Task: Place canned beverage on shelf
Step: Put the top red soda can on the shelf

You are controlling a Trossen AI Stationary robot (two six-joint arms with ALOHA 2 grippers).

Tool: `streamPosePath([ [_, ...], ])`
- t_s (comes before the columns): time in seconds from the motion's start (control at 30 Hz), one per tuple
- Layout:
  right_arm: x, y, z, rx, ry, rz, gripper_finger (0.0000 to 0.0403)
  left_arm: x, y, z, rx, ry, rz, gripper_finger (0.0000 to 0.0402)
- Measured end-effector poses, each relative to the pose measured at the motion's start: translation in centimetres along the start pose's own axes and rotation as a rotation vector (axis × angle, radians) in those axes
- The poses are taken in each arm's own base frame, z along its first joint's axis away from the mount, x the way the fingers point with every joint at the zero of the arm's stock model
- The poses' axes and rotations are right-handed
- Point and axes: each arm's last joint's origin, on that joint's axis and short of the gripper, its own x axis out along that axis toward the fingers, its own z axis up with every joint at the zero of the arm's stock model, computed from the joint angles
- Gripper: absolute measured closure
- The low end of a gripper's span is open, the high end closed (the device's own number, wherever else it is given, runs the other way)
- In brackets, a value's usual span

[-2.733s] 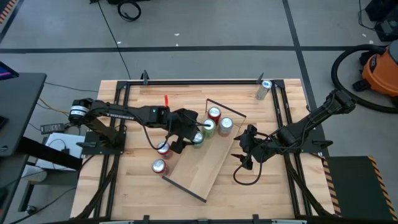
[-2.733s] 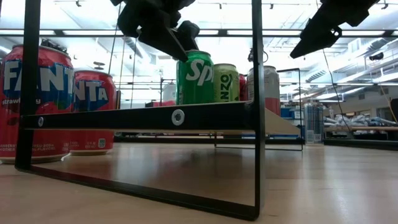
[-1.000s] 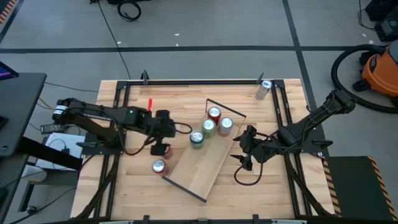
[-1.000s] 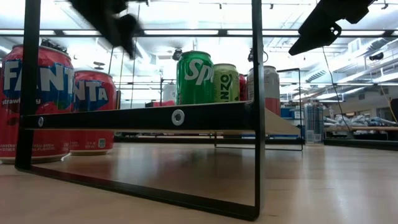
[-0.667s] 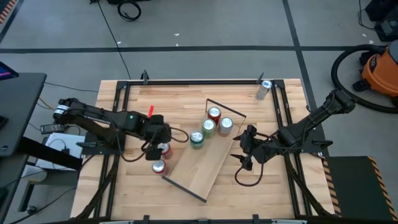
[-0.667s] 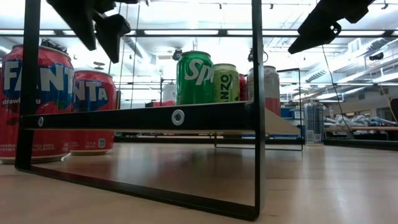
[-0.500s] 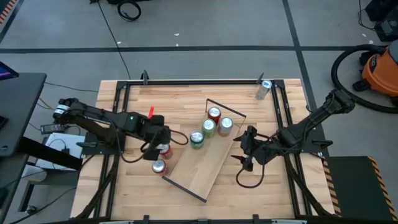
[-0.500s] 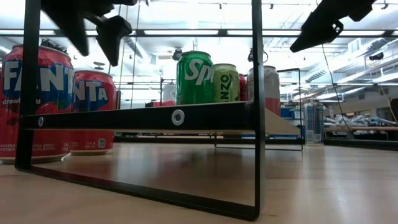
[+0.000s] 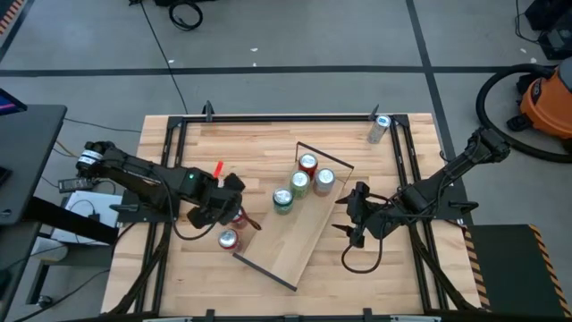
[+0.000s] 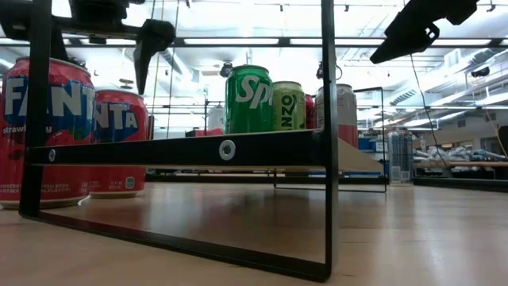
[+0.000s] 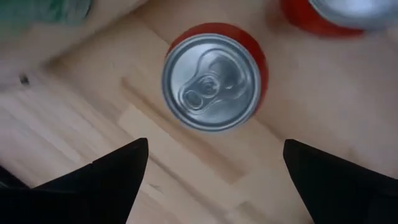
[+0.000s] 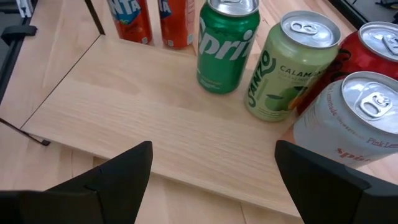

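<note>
A red Fanta can [image 11: 214, 81] stands upright on the wooden tabletop, just left of the shelf [image 9: 290, 234]. My left gripper [image 9: 223, 215] hovers above it, open, one finger on either side of the can, as the left wrist view [image 11: 214, 180] shows. A second red can [image 9: 227, 238] stands nearer the table's front edge. The shelf, a light-wood board on a black wire frame, lies slantwise mid-table. Its far end carries a green Sprite can [image 12: 227, 43], a light green can [image 12: 292, 65], a red can [image 9: 307, 164] and a silver can [image 12: 354, 118]. My right gripper [image 9: 351, 225] is open and empty right of the shelf.
A lone silver can [image 9: 380, 128] stands at the table's far right corner. Black frame rails [image 9: 174, 170] run along the left and right sides of the table. The near half of the shelf board [image 12: 143, 106] is bare. In the low view both Fanta cans [image 10: 44, 119] stand at the left.
My left gripper has moved left, away from the shelf, and come lower, over the red Fanta can left of the shelf, and it has turned about its wrist. The cans and the shelf have stayed where they were.
</note>
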Motion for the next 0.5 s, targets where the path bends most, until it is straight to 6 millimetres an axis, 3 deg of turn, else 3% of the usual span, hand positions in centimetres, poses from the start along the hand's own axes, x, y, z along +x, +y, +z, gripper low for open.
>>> streamPosePath([
  [0.3, 0.00, 0.01, 0.09, 0.003, -0.014, -0.007, 0.0053, 0.00, 0.10, 0.14, 0.556, -0.011, 0.014, 0.0017],
  [0.5, 0.01, 0.00, 0.10, 0.003, -0.015, -0.010, 0.0053, 0.01, 0.78, 0.57, 0.644, -0.045, 0.086, 0.0017],
])
